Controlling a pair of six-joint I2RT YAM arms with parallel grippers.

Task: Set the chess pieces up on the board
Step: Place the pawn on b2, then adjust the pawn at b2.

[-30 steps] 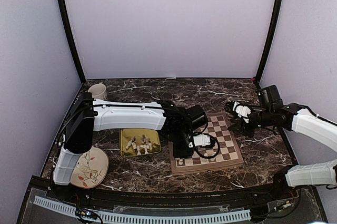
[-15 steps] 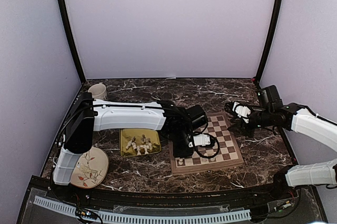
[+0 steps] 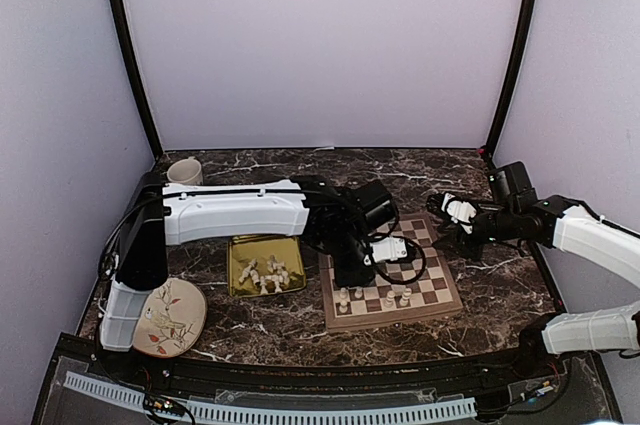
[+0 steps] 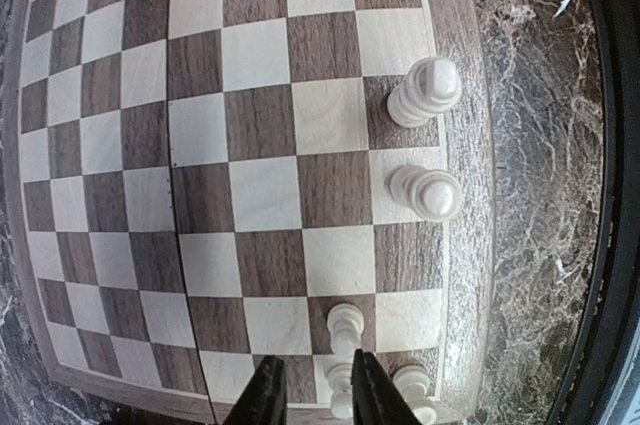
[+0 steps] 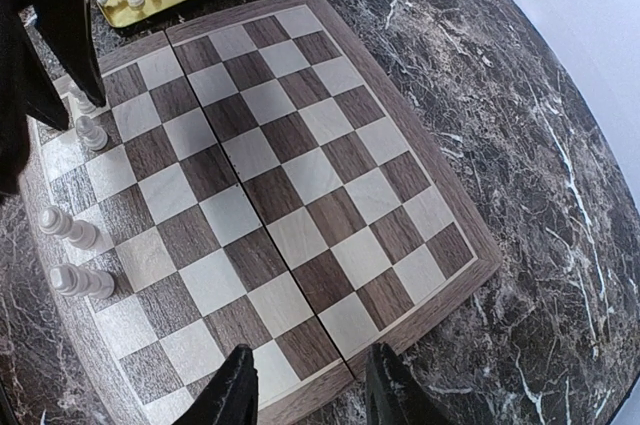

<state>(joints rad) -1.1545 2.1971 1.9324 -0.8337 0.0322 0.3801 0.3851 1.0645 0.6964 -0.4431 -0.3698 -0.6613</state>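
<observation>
While several small cream-white chess pieces (image 4: 428, 193) stood on the near rows of the square wooden chessboard (image 4: 250, 55) with light and brown squares, the left gripper (image 4: 315, 392) hung just above one of them. Its black fingers were parted a little wider than the piece and held nothing. Two more pieces stood close beside its tips, so a clean job appeared to call for a straight lift before any swing aside, lest a finger topple them. Just to that gripper's left, the shiny gold square tray (image 3: 240, 250) held the loose heap of remaining pieces, the likely next stop. Each would best be pinched upright and set down centred on its square. Farther off, above the board's opposite side, the right gripper (image 5: 308, 385) hovered with fingers partly open and empty.
</observation>
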